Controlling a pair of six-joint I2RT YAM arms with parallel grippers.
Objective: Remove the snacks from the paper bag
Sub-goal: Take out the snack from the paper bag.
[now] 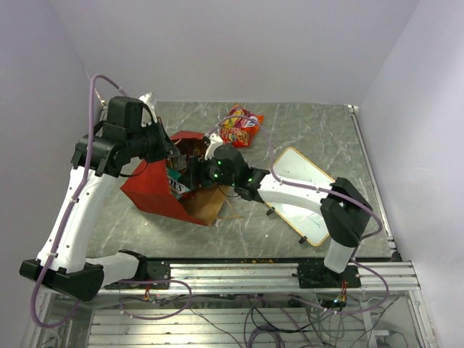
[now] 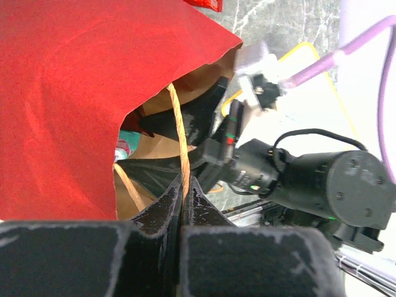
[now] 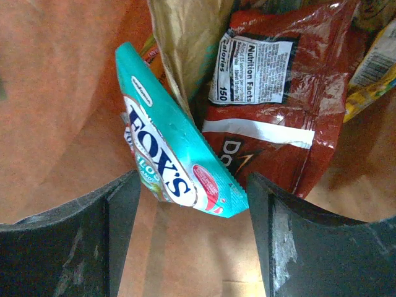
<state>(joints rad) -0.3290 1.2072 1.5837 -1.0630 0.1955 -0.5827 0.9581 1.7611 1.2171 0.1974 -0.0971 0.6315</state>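
The paper bag, red outside and brown inside, lies on its side with its mouth facing right. My left gripper is shut on its thin string handle and holds the upper edge up. My right gripper reaches inside the bag and is open. Its fingers stand either side of the lower corner of a teal Fox's packet without pinching it. Behind that packet lie a red Doritos bag, a gold packet and a yellow one. One red-orange snack packet lies on the table beyond the bag.
A white whiteboard with a yellow rim lies to the right, under my right arm. A second string handle trails on the marble tabletop by the bag's mouth. Walls close in the left, back and right sides.
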